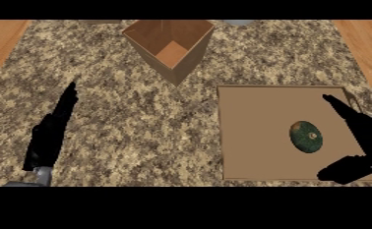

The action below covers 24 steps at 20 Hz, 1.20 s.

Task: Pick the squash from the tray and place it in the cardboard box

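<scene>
The right hand [352, 139], released, flanked the squash [306, 136] near the tray's [247, 125] right edge; fingers and thumb should have closed across its narrow middle before lifting.

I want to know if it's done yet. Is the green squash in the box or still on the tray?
On the tray. The dark green oval squash lies on the flat brown tray; the open cardboard box holds nothing visible.

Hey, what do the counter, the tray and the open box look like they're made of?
Counter: speckled tan, brown and black, looks like polished granite or stone. Tray: flat, even brown with a thin raised rim, perhaps wood or board, matte. Box: plain brown, thin walls, open top, looks like cardboard, matte.
</scene>
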{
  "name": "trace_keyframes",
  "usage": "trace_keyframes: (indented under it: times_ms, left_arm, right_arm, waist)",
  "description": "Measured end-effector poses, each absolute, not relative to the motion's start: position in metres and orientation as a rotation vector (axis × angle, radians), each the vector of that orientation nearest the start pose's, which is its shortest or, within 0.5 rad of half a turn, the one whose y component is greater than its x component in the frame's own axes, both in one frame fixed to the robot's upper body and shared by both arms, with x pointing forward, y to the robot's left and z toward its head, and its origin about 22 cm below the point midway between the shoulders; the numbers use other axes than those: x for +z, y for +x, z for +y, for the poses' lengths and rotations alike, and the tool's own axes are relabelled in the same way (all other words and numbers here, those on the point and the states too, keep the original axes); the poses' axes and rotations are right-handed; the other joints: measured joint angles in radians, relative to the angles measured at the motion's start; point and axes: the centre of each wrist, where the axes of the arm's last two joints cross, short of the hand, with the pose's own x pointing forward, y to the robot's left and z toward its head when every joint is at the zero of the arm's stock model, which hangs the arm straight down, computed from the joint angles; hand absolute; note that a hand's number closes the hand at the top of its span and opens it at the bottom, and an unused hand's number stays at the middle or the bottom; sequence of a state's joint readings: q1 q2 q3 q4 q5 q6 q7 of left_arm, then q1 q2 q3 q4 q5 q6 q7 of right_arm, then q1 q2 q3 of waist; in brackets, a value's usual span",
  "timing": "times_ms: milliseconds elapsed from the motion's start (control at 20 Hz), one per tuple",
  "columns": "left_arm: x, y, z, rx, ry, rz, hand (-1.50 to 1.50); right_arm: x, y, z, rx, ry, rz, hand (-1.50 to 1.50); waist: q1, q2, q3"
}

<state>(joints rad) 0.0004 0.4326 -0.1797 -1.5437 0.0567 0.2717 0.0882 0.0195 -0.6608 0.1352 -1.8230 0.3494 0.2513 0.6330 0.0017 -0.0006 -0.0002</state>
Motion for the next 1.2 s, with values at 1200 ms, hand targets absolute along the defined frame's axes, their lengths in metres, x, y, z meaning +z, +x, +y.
trace_keyframes:
  times_ms: [1200]
  left_arm:
    - [0.009, 0.237, 0.286, -0.194, 0.373, -1.448, 0.00]
  right_arm:
    - [0.059, 0.235, -0.307, 0.849, -0.754, -0.885, -1.50]
  waist:
    - [-0.002, 0.000, 0.000]
